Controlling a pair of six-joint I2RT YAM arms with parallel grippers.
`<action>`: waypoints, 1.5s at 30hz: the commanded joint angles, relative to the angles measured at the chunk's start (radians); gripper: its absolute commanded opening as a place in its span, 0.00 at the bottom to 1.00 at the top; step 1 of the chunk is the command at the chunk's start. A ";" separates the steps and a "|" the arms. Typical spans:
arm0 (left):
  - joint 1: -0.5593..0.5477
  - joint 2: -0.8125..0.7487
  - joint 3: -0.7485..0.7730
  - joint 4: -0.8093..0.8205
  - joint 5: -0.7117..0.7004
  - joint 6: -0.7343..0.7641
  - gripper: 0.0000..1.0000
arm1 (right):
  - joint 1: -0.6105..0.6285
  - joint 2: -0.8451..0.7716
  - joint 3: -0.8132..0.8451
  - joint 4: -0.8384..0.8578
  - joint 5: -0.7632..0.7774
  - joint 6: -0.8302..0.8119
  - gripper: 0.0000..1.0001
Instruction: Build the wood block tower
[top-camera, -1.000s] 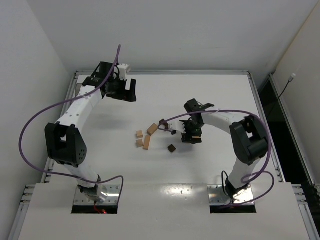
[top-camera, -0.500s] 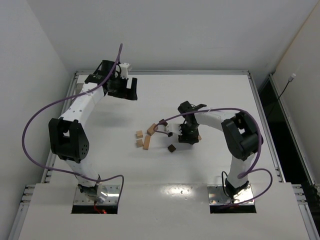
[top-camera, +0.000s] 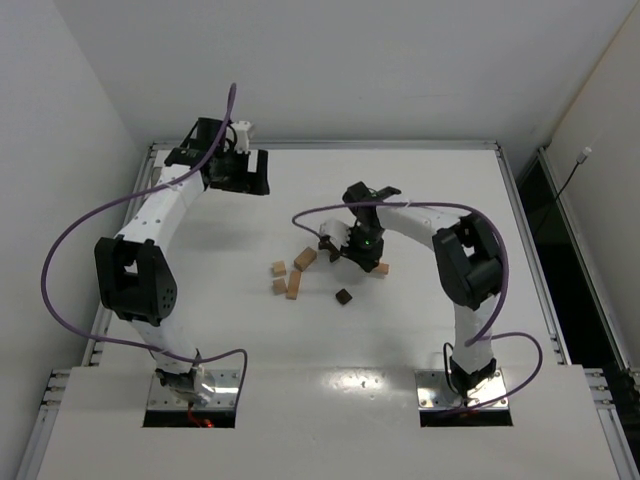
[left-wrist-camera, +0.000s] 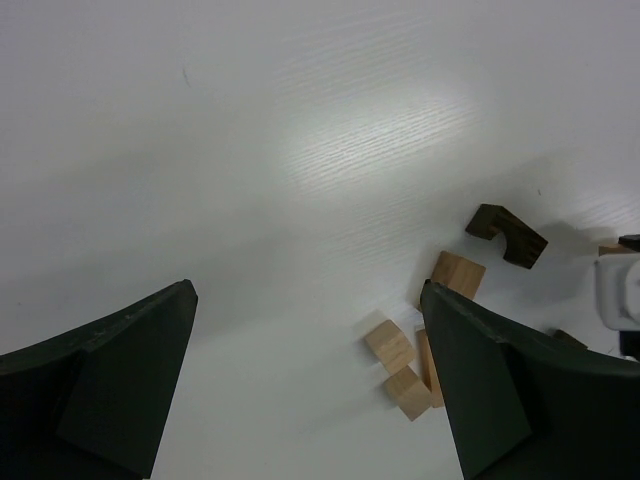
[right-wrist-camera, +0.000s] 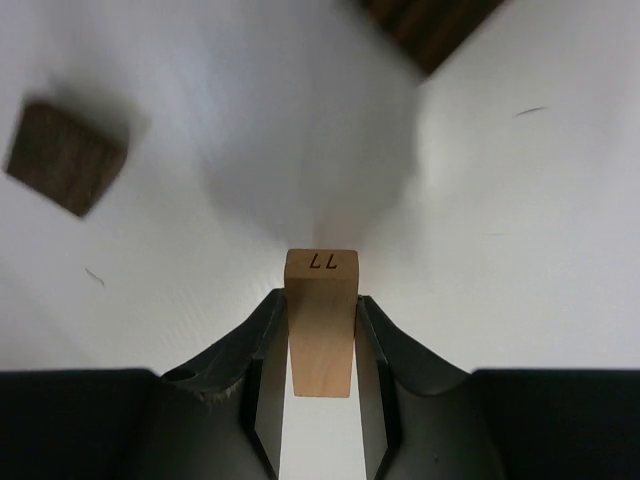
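Observation:
No wood block tower shows; the blocks lie loose on the white table (top-camera: 430, 190). My right gripper (right-wrist-camera: 320, 300) is shut on a light tan block (right-wrist-camera: 320, 325) marked with two strokes, held low over the table. From above, this gripper (top-camera: 368, 256) sits at mid-table with the tan block (top-camera: 380, 268) at its tip. A dark cube (top-camera: 344, 296) and a dark arch block (top-camera: 327, 245) lie close by. Several tan blocks (top-camera: 290, 278) lie to the left. My left gripper (top-camera: 240, 175) hangs open at the far left, its jaws (left-wrist-camera: 305, 290) wide over bare table.
In the left wrist view, two tan cubes (left-wrist-camera: 398, 368), a tan block (left-wrist-camera: 458, 273) and the dark arch (left-wrist-camera: 506, 235) lie beside the right finger (left-wrist-camera: 500, 390). Purple cables loop over both arms. The table's raised metal edge (top-camera: 510, 180) runs along the right.
My right gripper has shut on the tan block and swung left and slightly away from the bases with it. The left arm has shifted only slightly.

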 joint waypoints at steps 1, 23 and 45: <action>0.011 -0.048 -0.036 0.050 -0.068 -0.081 0.93 | -0.010 0.007 0.207 -0.021 -0.098 0.344 0.00; 0.030 -0.034 -0.039 0.058 -0.222 -0.131 0.97 | 0.062 0.233 0.412 0.077 0.183 0.931 0.00; 0.202 -0.043 -0.063 0.076 -0.128 -0.203 0.97 | 0.204 0.348 0.560 0.087 0.165 1.100 0.00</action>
